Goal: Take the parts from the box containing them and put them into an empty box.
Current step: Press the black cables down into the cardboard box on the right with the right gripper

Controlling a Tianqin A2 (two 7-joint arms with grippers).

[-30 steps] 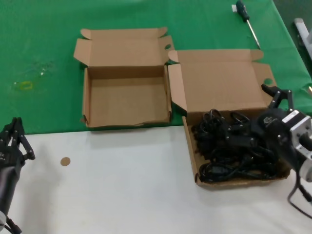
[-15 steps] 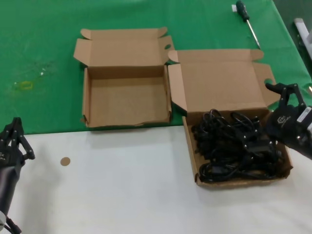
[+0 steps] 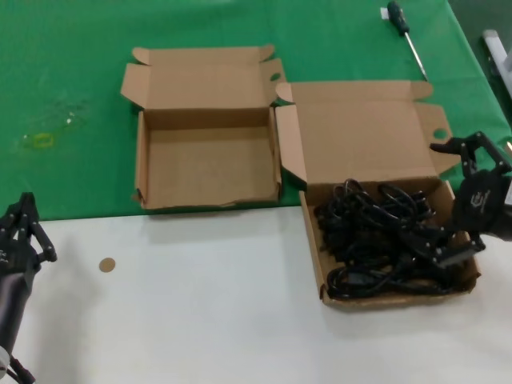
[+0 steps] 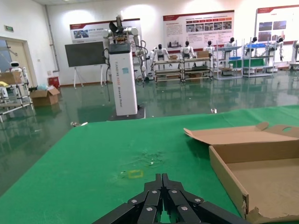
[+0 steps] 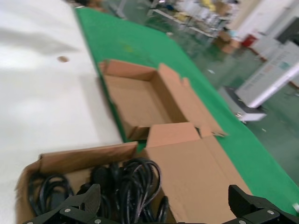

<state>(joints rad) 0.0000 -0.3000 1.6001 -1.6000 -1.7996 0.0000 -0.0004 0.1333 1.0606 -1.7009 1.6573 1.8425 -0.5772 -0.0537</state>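
Right claw [image 3: 460, 200] hangs spread wide over the cords [image 3: 376, 236] – no grab yet – next, drop and pinch one.

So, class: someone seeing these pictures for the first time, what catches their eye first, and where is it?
Probably the tangle of black cords filling the larger box at the table's right, with the right tool open at that box's right edge. Next, the smaller box sits bare on the green cloth beside it. The left tool waits shut at the near left.
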